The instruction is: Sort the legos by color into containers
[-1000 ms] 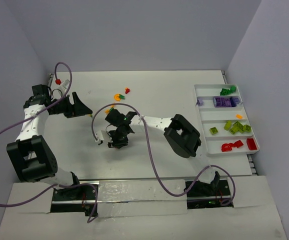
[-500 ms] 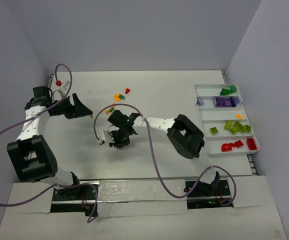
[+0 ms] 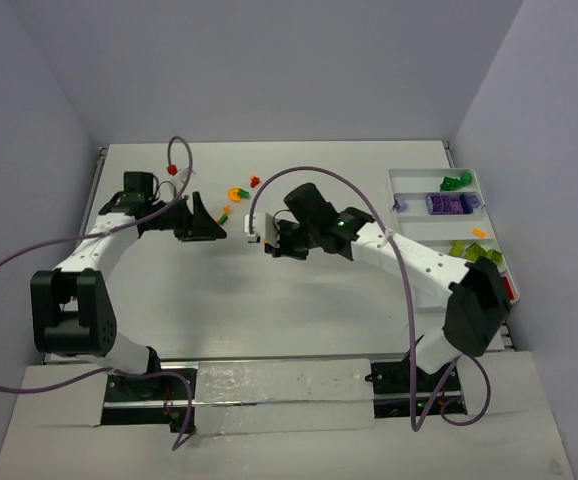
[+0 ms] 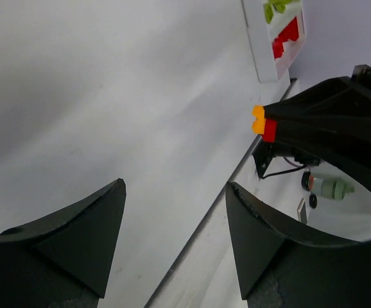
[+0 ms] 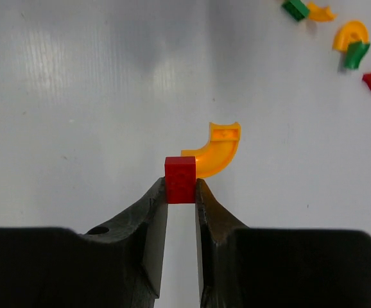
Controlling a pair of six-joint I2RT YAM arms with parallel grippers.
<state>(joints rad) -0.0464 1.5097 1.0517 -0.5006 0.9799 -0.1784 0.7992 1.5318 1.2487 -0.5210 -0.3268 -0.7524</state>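
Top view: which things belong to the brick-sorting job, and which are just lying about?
Job: white tray; sorted bricks in it; loose bricks; red brick with orange curved piece, in the right claw.
Lying about: purple cables; clear plastic strip at the near edge.

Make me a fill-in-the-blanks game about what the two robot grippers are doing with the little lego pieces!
1. The right gripper pinches a small ____ square plastic brick.
2. Touching that brick is an ____ curved plastic piece.
3. The left gripper is open and holds ____.

Missing words: red; orange; nothing.
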